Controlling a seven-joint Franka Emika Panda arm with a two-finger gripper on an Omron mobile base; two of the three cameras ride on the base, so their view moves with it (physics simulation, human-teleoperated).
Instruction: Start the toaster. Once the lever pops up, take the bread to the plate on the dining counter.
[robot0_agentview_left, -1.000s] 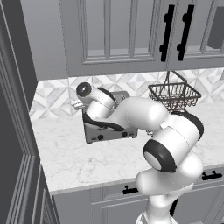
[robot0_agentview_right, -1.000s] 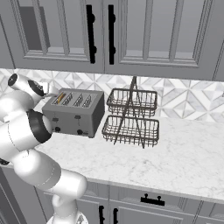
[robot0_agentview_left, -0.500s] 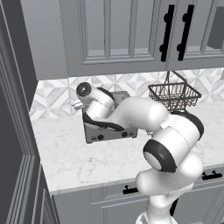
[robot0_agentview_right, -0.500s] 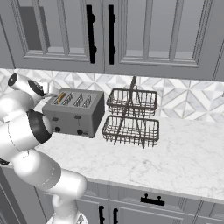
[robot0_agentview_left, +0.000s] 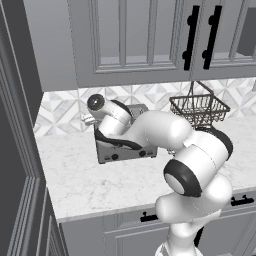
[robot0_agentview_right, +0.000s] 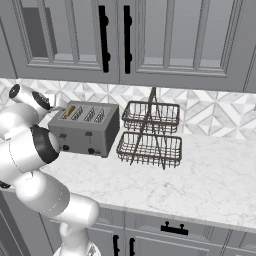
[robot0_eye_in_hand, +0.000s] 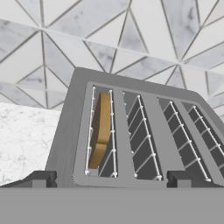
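End effector (robot0_eye_in_hand: 107, 180) stands wide, holding nothing, poised above the toaster (robot0_eye_in_hand: 135, 131), fingertips (robot0_eye_in_hand: 41, 178) apart over its near edge. Toaster sits on the table (robot0_agentview_right: 210, 180) against the tiled wall. Bread (robot0_eye_in_hand: 100, 129) sits upright in the leftmost slot in the hand view. Wire baskets (robot0_agentview_right: 150, 135) stand just beside the toaster.
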